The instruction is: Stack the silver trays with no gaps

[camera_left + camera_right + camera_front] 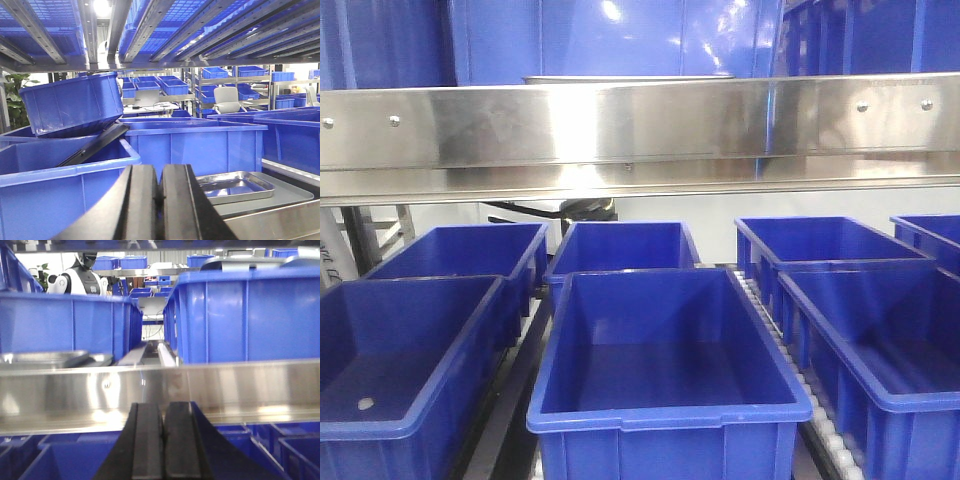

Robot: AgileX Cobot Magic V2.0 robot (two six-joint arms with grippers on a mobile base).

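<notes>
Nearest the lens in our left wrist view: left gripper point(159, 200), black fingers pressed together, nothing between them. Same on the right wrist view: right gripper point(163, 440), fingers together, empty.

Left to right in the left wrist view: tilted blue bin point(72, 102) resting crooked on a lower bin, an upright blue bin point(195, 145) in the middle, then one silver tray point(235, 186) lying flat on a grey mat point(287, 197), just right of our fingers. It looks like a single tray there; we can't tell if another is nested under it.

Right wrist view, left to right: silver trays point(45, 359) at left behind the steel beam point(160, 390), apparently two rims, one beside or partly over the other; we can't resolve which. Blue bin wall point(240, 315) at right.

Handling, our judgement: thin stainless, light, stiff, slippery and glossy. The rim is the only real grip point; pinch the flat out-turned lip on a long side and keep it level, otherwise it'll likely cock and leave a gap when nested.

View differences: the front view shows only the beam, a silver tray's rim on top of it and rows of empty blue bins point(665, 350), with no grippers. The wrist views show more of the trays.
</notes>
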